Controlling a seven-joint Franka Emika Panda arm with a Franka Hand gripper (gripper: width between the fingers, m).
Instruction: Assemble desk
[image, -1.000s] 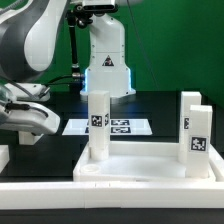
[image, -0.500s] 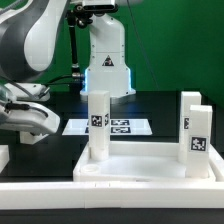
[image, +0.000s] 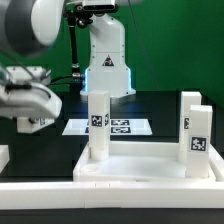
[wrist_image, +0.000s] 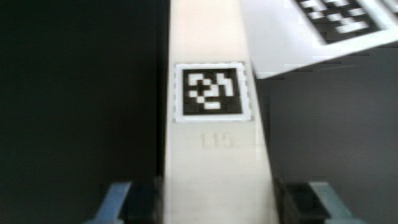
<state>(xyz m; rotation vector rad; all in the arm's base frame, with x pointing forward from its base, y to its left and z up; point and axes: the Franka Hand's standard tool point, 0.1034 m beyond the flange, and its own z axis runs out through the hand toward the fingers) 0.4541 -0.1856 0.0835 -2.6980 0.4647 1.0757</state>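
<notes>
The desk top (image: 150, 168) lies at the front with its rim up. One tagged leg (image: 98, 125) stands upright in its far-left corner, and two more legs (image: 197, 135) stand at its right side. In the wrist view a further white leg (wrist_image: 217, 90) with a black-and-white tag is held above the black table, running between my fingers. My gripper (wrist_image: 217, 202) is closed on the leg. In the exterior view the gripper (image: 32, 122) hangs over the table at the left, apart from the desk top.
The marker board (image: 118, 126) lies flat behind the desk top, and its corner shows in the wrist view (wrist_image: 329, 30). The robot base (image: 105, 60) stands at the back. A white piece (image: 3, 158) sits at the exterior view's left edge.
The hand has risen. The desk top and upright legs have not moved.
</notes>
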